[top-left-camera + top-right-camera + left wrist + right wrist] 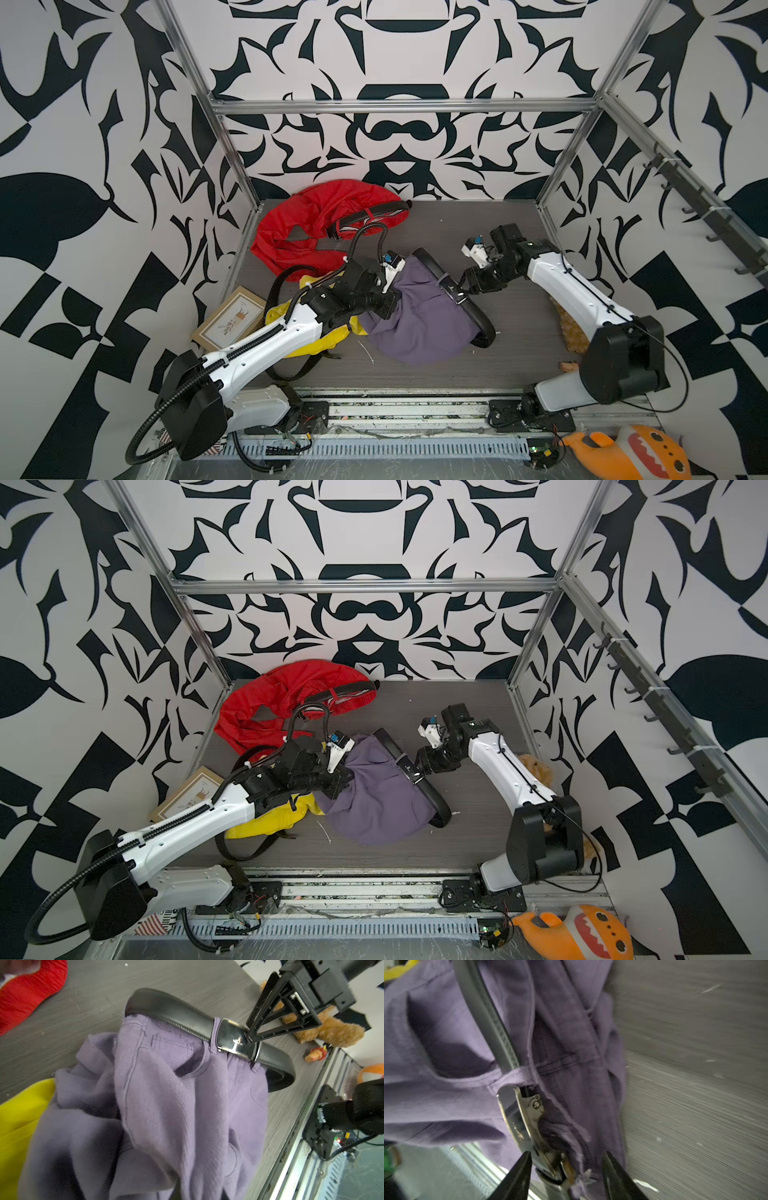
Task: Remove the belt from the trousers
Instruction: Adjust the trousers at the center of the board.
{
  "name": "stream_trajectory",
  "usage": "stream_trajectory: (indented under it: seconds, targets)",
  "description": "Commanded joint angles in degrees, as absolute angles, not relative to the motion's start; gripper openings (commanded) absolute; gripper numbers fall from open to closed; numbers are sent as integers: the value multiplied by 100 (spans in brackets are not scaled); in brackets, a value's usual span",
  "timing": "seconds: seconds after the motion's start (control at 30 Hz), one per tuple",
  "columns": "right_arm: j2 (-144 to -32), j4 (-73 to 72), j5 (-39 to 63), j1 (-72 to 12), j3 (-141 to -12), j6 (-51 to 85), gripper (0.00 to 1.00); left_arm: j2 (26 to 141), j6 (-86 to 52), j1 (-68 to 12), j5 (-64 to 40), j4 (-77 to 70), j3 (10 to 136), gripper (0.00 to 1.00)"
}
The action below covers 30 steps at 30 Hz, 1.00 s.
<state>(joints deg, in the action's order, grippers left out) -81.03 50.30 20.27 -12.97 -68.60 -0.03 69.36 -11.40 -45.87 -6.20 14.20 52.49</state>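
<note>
Now, left gripper (pixel 390 300): closed, pinching trousers (pixel 419 328)
Right gripper (pixel 566 1155): jaws apart, straddling buckle (pixel 519 1122)
Belt (pixel 176 1014): threaded through trousers' loops

We're looking into a robotics lab test cell here: an aluminium frame (pixel 403 106) boxes the space, and wall panels (pixel 403 50) in bold black-and-white shapes run all round. The left arm (pixel 266 345) and right arm (pixel 569 286) are bolted to a metal rail (pixel 399 409) along the front of the grey desk (pixel 440 224). Below sits a slotted cable duct (pixel 374 449), and beside it a bare circuit board (pixel 542 453) shows a small green light.
</note>
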Motion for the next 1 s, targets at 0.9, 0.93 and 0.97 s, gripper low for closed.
stream_trajectory:
  seconds: [0.9, 0.93, 0.97]
  targets:
    - [-7352, 3357, -2463, -5088, -5526, 305, 67, 6420, -1313, -4595, -716, 1257, 5839, 0]
    - [-7335, 3167, -2471, -5084, -5462, 274, 65, 6416, -1320, -4588, -728, 1257, 5831, 0]
    - [-7302, 2983, -2481, -5085, -5394, 211, 61, 6420, -1328, -4588, -726, 1257, 5816, 0]
